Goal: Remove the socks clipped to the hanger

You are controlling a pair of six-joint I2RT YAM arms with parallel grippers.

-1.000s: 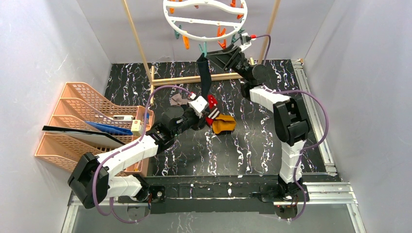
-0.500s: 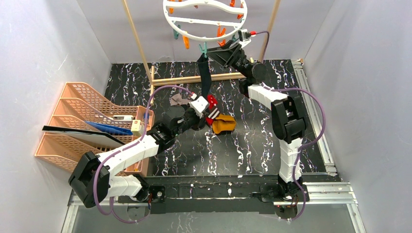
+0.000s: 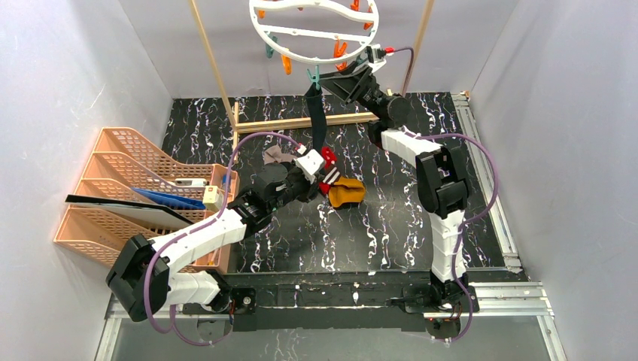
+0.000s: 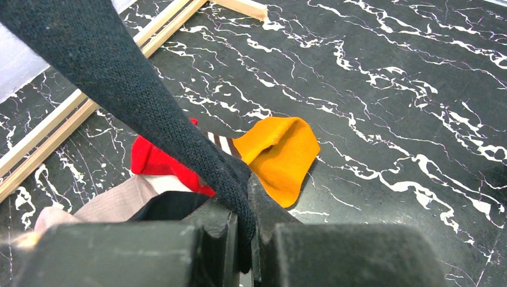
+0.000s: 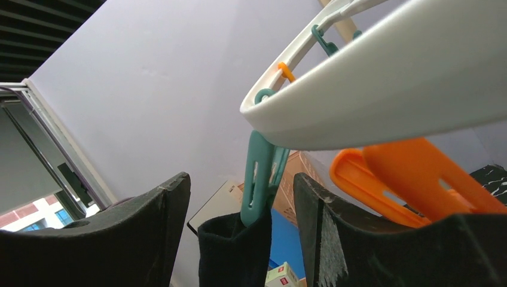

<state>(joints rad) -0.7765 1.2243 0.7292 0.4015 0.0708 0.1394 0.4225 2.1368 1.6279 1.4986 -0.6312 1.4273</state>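
Observation:
The white ring hanger [image 3: 316,30] hangs at the top with orange and teal clothespins. A teal clothespin [image 3: 314,75] holds a long black sock [image 3: 319,113] pulled taut downward. My left gripper [image 3: 312,174] is shut on the sock's lower end, seen in the left wrist view [image 4: 245,239] with the black sock [image 4: 137,101] between the jaws. My right gripper [image 3: 338,81] is open; in its wrist view [image 5: 239,179] the jaws stand on either side of the teal clothespin [image 5: 263,173] and the sock's cuff [image 5: 233,251]. Red-striped [image 3: 329,159], mustard [image 3: 346,192] and grey-beige [image 3: 274,155] socks lie on the table.
Stacked orange mesh trays [image 3: 143,188] stand at the left. The wooden rack frame's base bar [image 3: 301,122] and two slanted poles rise at the back. An orange clothespin [image 5: 406,179] hangs just right of my right finger. White walls close both sides.
My right gripper is still at the teal clothespin. The hanger ring has swung slightly left. My left arm holds the sock as before.

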